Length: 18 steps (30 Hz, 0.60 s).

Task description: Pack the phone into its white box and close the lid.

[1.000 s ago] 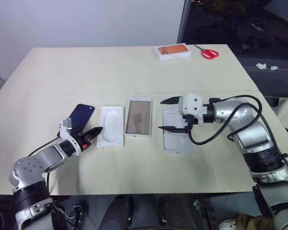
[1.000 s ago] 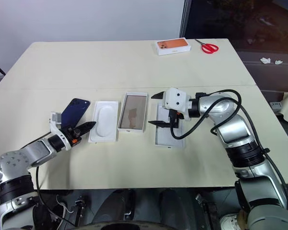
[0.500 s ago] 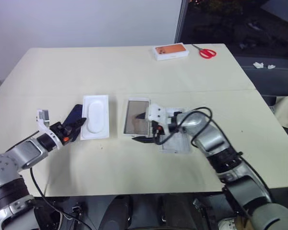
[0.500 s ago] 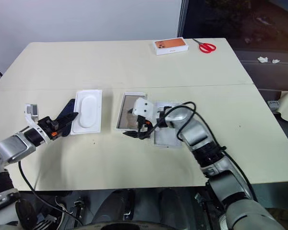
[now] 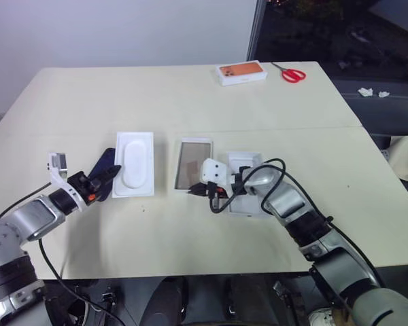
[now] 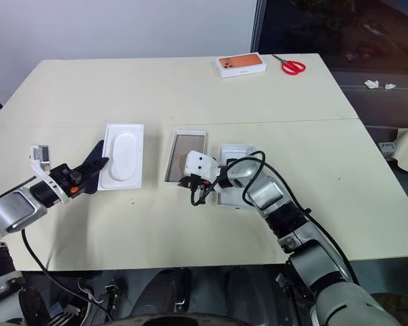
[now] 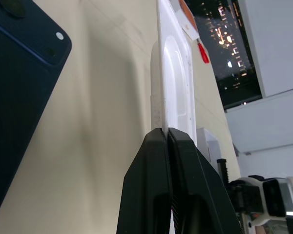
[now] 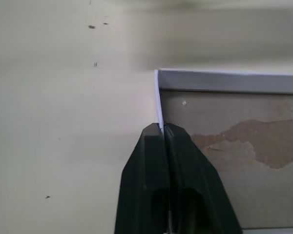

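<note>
**Both hands pinching, box still empty**

Right hand (image 6: 190,182) is closed on the box (image 6: 185,157) wall; steady it. Left hand (image 6: 81,178) nips the insert (image 6: 122,156), phone (image 6: 90,161) at its nine o'clock. Lid (image 6: 232,178) lies at the box's three o'clock.

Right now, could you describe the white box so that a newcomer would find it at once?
At the cream table, three white rectangles are in a row, the left one held up. The white box is the middle one, its wall pinched by the right gripper. Its brownish floor sets it apart.
</note>
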Each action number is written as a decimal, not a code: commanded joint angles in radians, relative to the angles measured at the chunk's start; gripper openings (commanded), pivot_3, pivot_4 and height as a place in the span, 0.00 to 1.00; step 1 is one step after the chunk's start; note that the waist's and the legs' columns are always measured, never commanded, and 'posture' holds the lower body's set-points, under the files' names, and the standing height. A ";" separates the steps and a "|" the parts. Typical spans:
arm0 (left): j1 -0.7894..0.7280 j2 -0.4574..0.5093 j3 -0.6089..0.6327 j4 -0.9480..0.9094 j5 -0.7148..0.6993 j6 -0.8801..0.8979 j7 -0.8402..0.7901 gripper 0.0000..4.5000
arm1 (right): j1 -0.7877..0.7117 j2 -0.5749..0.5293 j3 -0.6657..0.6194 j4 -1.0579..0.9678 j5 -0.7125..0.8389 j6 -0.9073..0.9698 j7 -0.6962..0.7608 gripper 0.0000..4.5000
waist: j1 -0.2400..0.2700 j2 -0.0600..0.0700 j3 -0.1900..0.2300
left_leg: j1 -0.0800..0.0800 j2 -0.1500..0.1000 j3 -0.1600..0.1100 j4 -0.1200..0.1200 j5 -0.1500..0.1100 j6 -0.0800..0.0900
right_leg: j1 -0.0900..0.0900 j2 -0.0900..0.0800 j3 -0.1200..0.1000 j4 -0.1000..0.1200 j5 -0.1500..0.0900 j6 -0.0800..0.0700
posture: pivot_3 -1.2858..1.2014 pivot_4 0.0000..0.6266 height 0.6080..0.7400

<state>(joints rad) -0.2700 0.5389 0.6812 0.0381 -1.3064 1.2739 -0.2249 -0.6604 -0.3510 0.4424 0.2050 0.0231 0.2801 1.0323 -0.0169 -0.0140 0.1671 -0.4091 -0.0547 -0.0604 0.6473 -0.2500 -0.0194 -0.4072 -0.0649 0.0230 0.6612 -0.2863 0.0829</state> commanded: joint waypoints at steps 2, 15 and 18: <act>-0.001 0.007 0.000 -0.024 -0.047 -0.007 0.020 0.00 | 0.030 -0.017 -0.005 -0.023 0.001 -0.036 0.024 0.01 | 0.001 0.000 0.000 | 0.000 0.000 0.000 0.000 0.000 0.000 | 0.000 0.000 0.000 0.000 0.000 0.000 | 0.52 0.24 1.00; -0.085 0.000 -0.064 -0.048 -0.186 -0.025 0.163 0.00 | 0.078 -0.033 -0.014 -0.191 0.118 0.062 0.148 0.01 | -0.002 -0.001 0.000 | 0.000 0.000 0.000 0.000 -0.001 0.002 | 0.000 0.000 0.000 0.000 0.000 0.000 | 0.52 0.24 1.00; -0.078 -0.014 -0.095 -0.067 -0.214 -0.036 0.190 0.00 | 0.071 -0.015 -0.021 -0.186 0.124 0.071 0.132 0.32 | 0.001 -0.001 0.000 | 0.000 0.001 0.000 -0.001 0.000 0.000 | 0.000 0.001 0.000 0.000 0.000 0.000 | 0.52 0.24 1.00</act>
<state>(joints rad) -0.3436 0.5238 0.5931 0.0160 -1.4809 1.2553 -0.0428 -0.5648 -0.3802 0.4449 0.0384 0.1267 0.3465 1.1772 -0.0162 -0.0152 0.1675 -0.4089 -0.0541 -0.0607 0.6469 -0.2500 -0.0194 -0.4075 -0.0645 0.0231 0.6615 -0.2863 0.0829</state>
